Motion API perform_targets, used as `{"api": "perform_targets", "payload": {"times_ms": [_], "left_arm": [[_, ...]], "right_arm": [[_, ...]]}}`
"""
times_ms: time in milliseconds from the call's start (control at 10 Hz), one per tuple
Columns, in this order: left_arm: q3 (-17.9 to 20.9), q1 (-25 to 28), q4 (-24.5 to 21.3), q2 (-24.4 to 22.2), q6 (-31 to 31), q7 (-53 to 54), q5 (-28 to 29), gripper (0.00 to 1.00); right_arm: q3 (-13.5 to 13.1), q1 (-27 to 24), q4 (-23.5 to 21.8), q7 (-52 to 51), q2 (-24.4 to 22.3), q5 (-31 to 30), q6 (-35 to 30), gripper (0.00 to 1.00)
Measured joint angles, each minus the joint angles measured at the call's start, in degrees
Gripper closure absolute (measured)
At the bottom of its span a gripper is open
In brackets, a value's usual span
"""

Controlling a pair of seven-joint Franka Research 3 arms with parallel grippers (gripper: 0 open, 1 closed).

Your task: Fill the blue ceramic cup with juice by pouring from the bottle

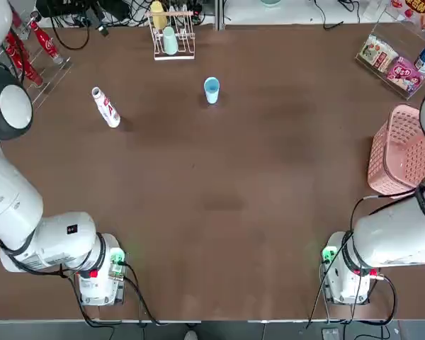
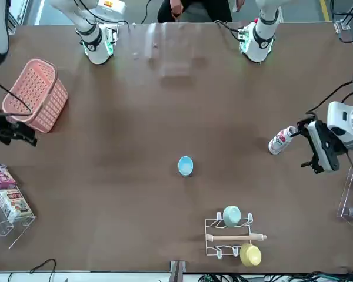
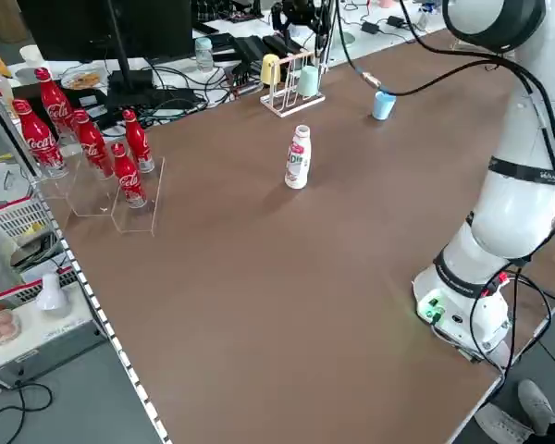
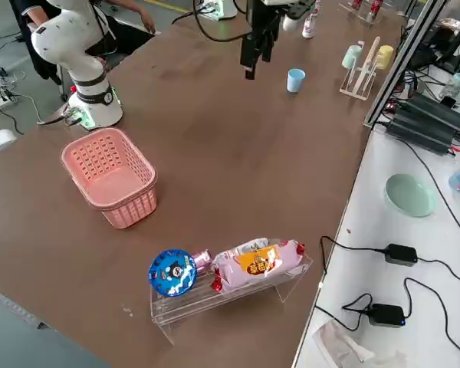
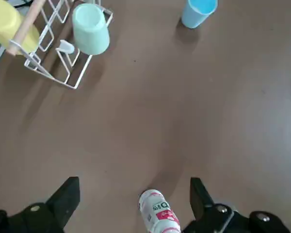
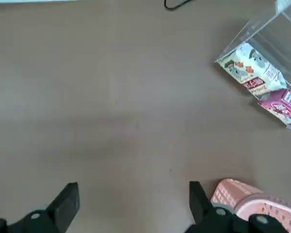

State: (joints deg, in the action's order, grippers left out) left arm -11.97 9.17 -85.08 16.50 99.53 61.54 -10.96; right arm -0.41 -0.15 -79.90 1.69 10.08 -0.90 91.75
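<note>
Left gripper (image 5: 131,204) hangs wide open over the upright bottle (image 5: 157,213); right gripper (image 6: 131,206) open too. A clumsy descent could topple it toward the blue ceramic cup (image 1: 211,90).

White arms (image 1: 53,241) — black claws (image 5: 136,206)
</note>
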Motion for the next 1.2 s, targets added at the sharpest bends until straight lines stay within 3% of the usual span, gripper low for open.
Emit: {"api": "perform_targets", "payload": {"times_ms": [200,500,900,1200], "left_arm": [[-0.1,-1.2,-0.3,-1.5,0.1,-17.5,3.4,0.00],[-0.3,-1.2,-0.6,-2.7,0.1,-33.2,6.6,0.00],[-0.3,-1.1,-0.6,-4.3,0.2,-62.8,8.4,0.00],[-0.5,-0.9,-1.4,-7.0,0.6,-66.9,9.3,0.00]], "right_arm": [[-0.4,0.4,-1.9,-1.3,-2.7,0.0,-1.1,0.00],[-3.0,1.6,-3.4,-1.6,-5.3,0.0,-1.9,0.00],[-2.8,2.0,-4.2,-1.6,-7.1,0.0,-3.2,0.00],[-2.2,2.0,-5.3,-1.6,-7.4,0.0,-2.6,0.00]]}}
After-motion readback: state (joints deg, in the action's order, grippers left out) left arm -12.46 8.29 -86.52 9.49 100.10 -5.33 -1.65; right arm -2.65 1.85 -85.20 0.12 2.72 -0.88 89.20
